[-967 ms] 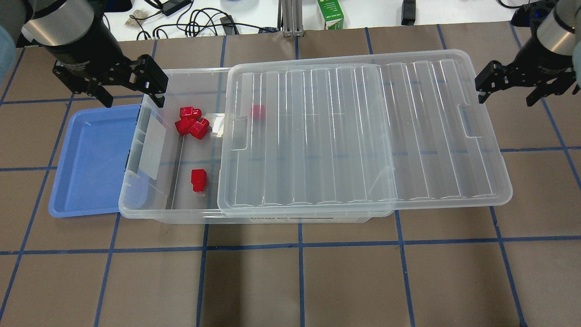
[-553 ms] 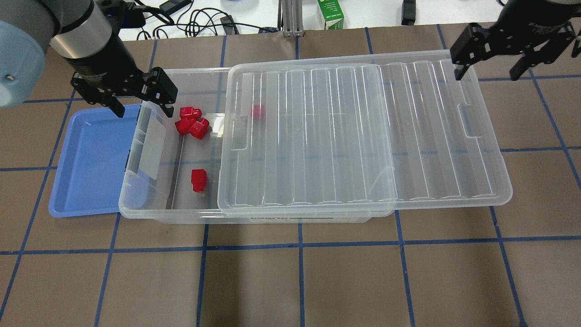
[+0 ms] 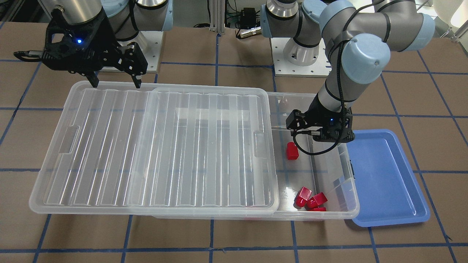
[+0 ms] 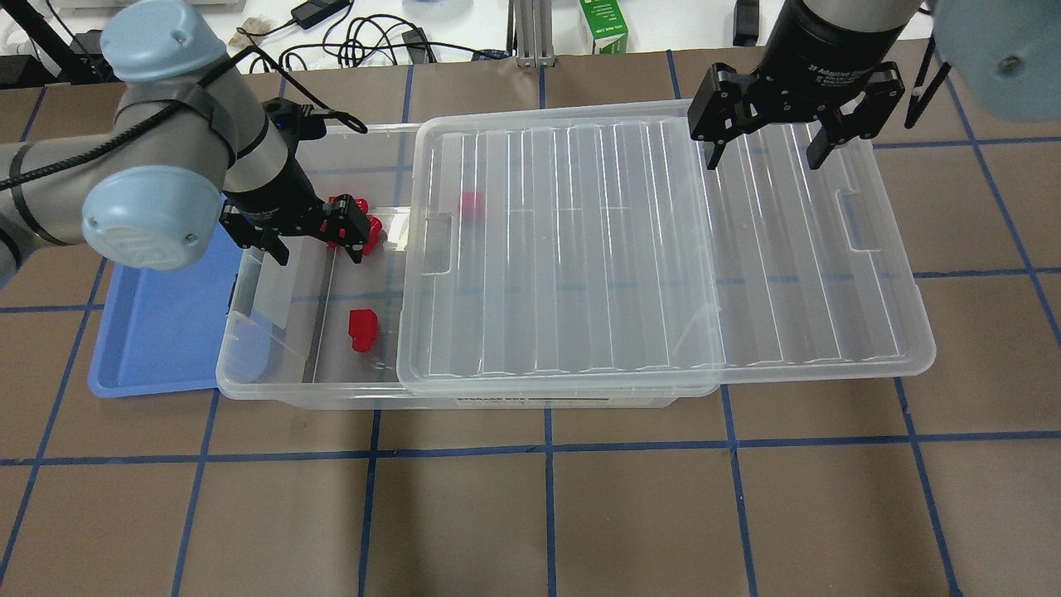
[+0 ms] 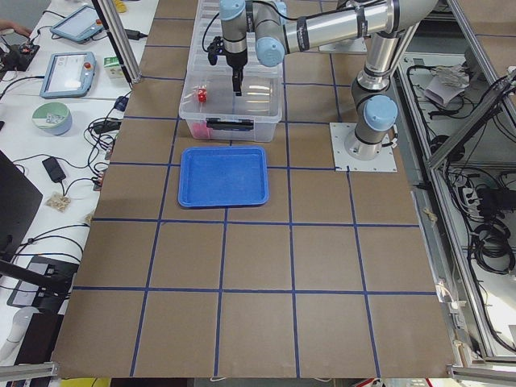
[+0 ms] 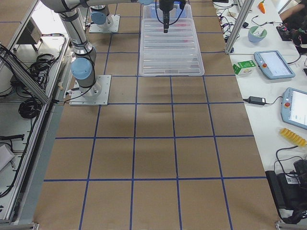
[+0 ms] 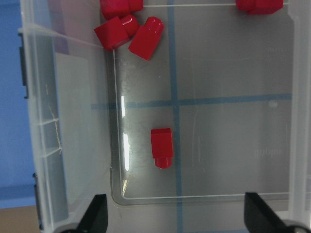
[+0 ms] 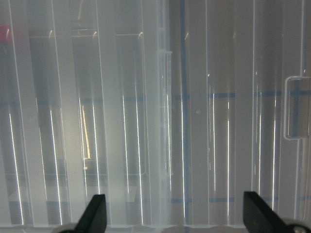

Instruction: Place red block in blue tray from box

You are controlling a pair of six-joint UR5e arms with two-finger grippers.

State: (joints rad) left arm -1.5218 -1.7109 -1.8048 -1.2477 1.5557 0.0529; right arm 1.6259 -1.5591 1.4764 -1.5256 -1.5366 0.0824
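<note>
The clear box [image 4: 307, 388] lies mid-table, its ribbed lid [image 4: 663, 249] slid right so the left end is open. A lone red block [image 4: 361, 329] lies there, also in the front view [image 3: 291, 151] and left wrist view [image 7: 162, 147]. A cluster of red blocks [image 3: 310, 200] lies at the far wall, and one more sits under the lid [image 4: 471, 205]. My left gripper [image 4: 315, 249] is open and empty, low over the open end, above the lone block. The blue tray [image 4: 157, 332] lies empty left of the box. My right gripper [image 4: 764, 153] is open and empty above the lid's far edge.
The tray's right side is close beside the box's left end. A green carton [image 4: 603, 25] and cables [image 4: 365, 41] lie beyond the table's far edge. The lid overhangs the box on the right. The brown tabletop carries a blue tape grid.
My left gripper has come down over the open end. My right gripper has moved left from beyond the lid's right end to above the lid.
</note>
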